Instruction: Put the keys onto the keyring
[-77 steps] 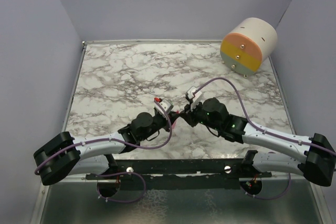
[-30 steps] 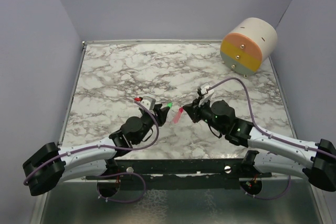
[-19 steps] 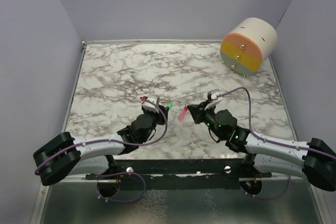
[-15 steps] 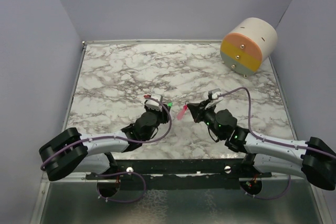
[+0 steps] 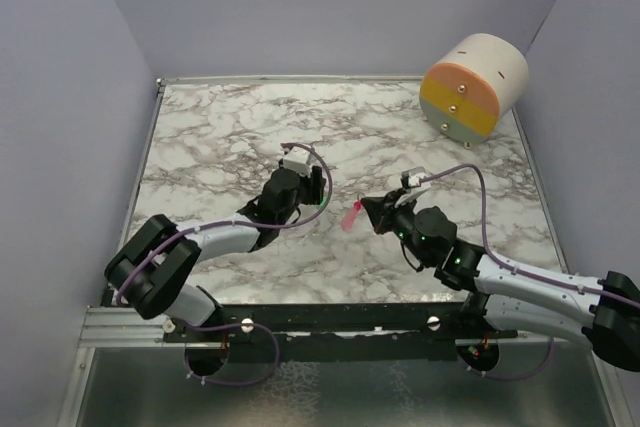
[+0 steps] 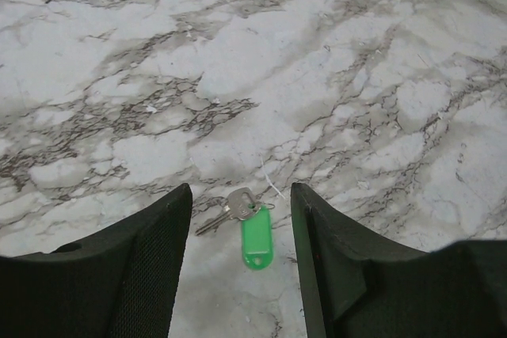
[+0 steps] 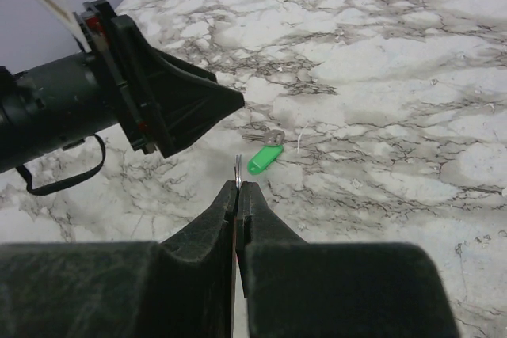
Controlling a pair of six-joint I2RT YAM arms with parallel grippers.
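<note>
Green-tagged key (image 6: pixel 253 229) lies flat on the marble desk (image 6: pixel 333 77) between the spread left jaws; right jaws, pressed together, pinch a thin keyring (image 7: pixel 238 169), pink key (image 5: pixel 350 217) at their tip.

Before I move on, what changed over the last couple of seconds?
The left end effector opened and let go of the pink key; the green key now lies on the table between its fingers. The right end effector stays shut on the keyring, pink key at its tip.
</note>
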